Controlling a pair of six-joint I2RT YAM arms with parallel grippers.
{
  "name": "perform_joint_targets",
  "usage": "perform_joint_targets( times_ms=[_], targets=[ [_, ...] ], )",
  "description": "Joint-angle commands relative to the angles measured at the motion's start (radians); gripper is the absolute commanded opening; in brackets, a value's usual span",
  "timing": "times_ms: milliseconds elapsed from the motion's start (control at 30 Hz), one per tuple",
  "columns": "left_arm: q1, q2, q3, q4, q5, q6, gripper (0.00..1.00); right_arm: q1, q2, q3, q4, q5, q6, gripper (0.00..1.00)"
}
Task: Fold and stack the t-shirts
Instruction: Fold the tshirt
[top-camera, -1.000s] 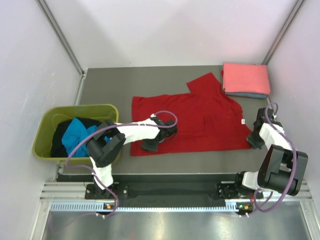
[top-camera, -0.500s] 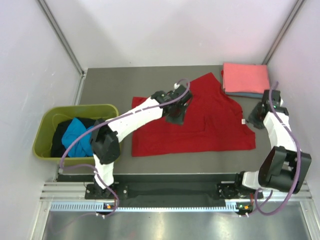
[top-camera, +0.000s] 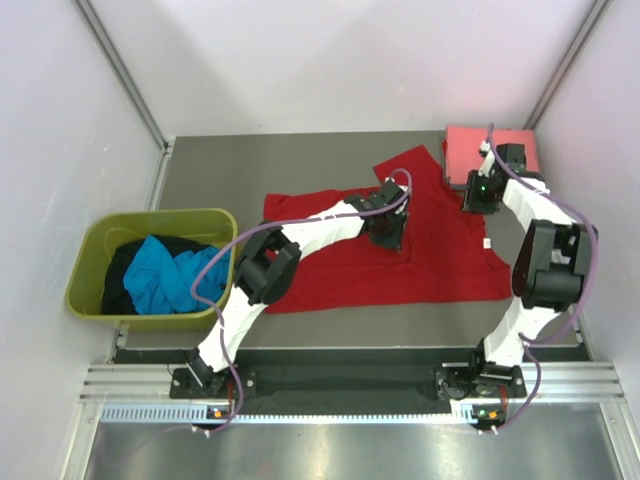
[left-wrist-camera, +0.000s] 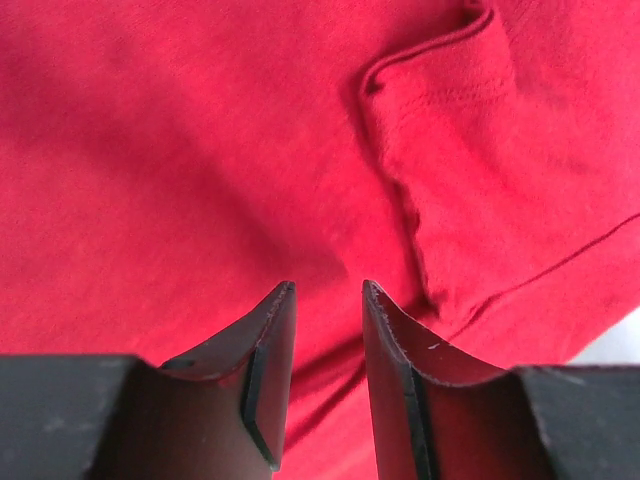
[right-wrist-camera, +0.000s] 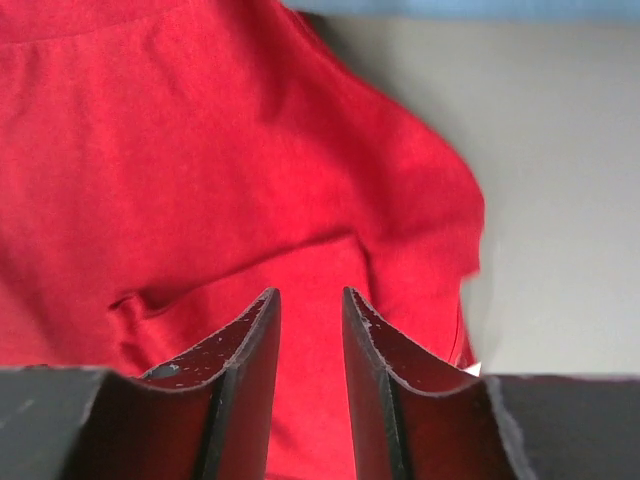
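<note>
A bright red t-shirt (top-camera: 430, 265) lies spread flat across the middle of the table. My left gripper (top-camera: 392, 228) hovers over its centre, open, and the left wrist view shows only red cloth (left-wrist-camera: 150, 150) between the fingers and a folded sleeve edge ahead of them. My right gripper (top-camera: 475, 195) is open above the shirt's far right part (right-wrist-camera: 150, 150), beside a folded salmon-pink t-shirt (top-camera: 505, 150). A strip of blue t-shirt (right-wrist-camera: 450, 6) shows at the top of the right wrist view. Turquoise (top-camera: 165, 280) and black (top-camera: 118, 285) t-shirts lie in the tub.
The olive-green tub (top-camera: 150, 220) stands at the table's left edge. White walls with metal rails close in the back and sides. Bare grey table (top-camera: 260, 165) shows behind the red shirt and to its right (right-wrist-camera: 560, 150).
My left gripper swept from the shirt's near hem to its centre, towards the back right. My right gripper left the shirt's near right corner and moved back beside the pink stack.
</note>
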Motion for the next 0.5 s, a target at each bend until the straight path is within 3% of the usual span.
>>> perform_joint_targets(
  times_ms=[0,467],
  targets=[
    [0.004,0.008,0.040,0.157,0.047,0.018,0.38,0.003,0.063,0.085,0.010,-0.057,-0.111,0.31],
    [0.012,0.101,0.103,0.220,0.025,-0.014,0.39,0.003,0.170,0.120,-0.005,-0.003,-0.171,0.34]
  ],
)
